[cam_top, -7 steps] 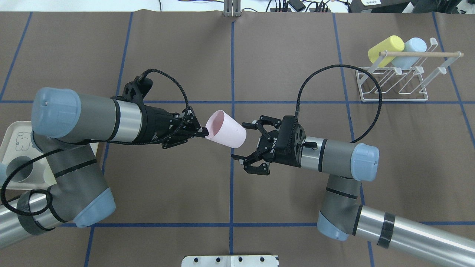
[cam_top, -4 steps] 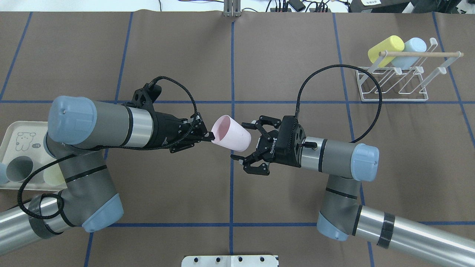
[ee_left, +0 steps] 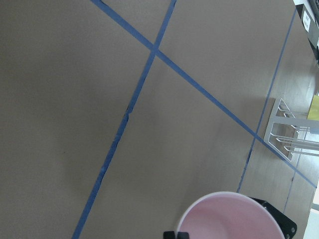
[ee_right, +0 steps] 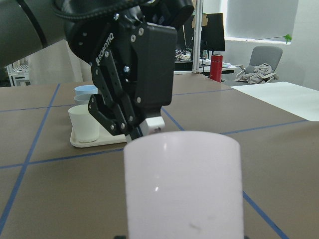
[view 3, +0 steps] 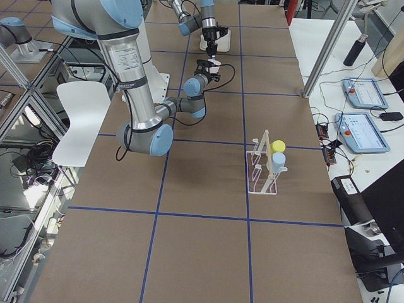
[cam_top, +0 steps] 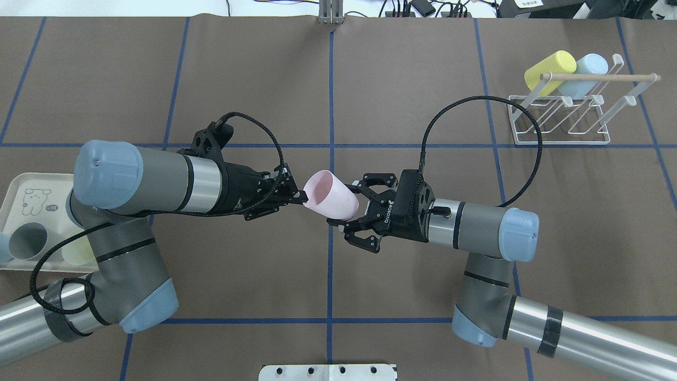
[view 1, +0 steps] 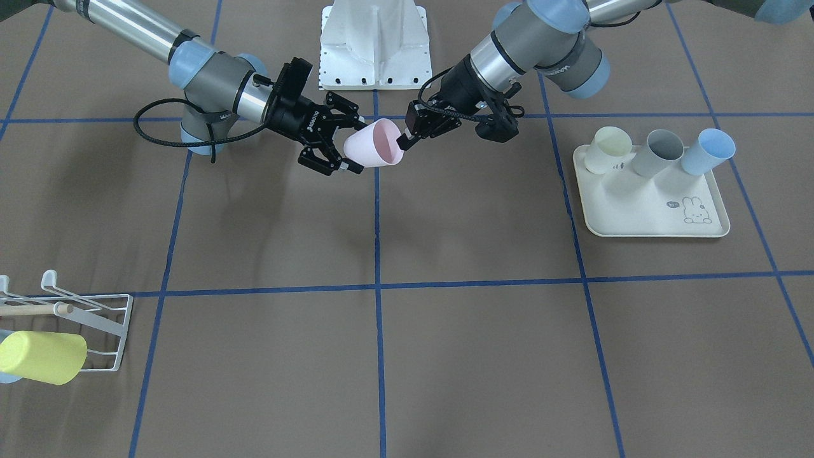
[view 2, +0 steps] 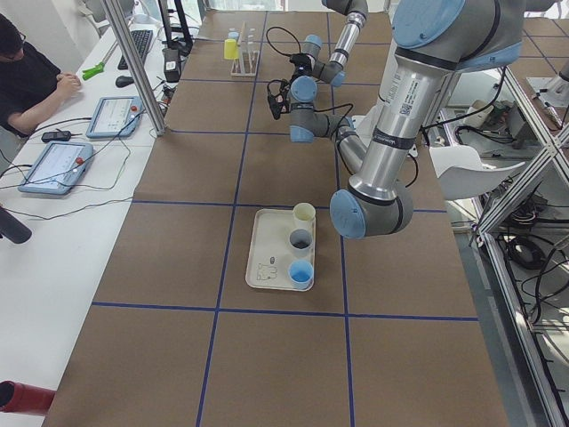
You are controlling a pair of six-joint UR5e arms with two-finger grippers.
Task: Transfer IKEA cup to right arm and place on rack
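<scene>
Cup (cam_top: 332,194) is mid-handover: left gripper (cam_top: 300,197) pinches its rim at 9 o'clock, right gripper (cam_top: 342,204) stands wide open around its base at 3 o'clock and should close next.

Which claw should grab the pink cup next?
The right claw: it is open, one finger on each side of the closed end of the pale pink plastic cup, while the left claw only pinches its rim.

**Robotics lab, bench set up for two-arm trials**

A table (cam_top: 402,79) covered in brown paper is squared off with blue tape lines (cam_top: 330,106). The left arm (cam_top: 158,182) and right arm (cam_top: 476,225) reach over it. Beside the table, aluminium posts (view 2: 133,62) rise. A white bench (view 2: 36,231) there carries teach pendants (view 2: 113,116), and a person (view 2: 27,80) sits at it.
</scene>
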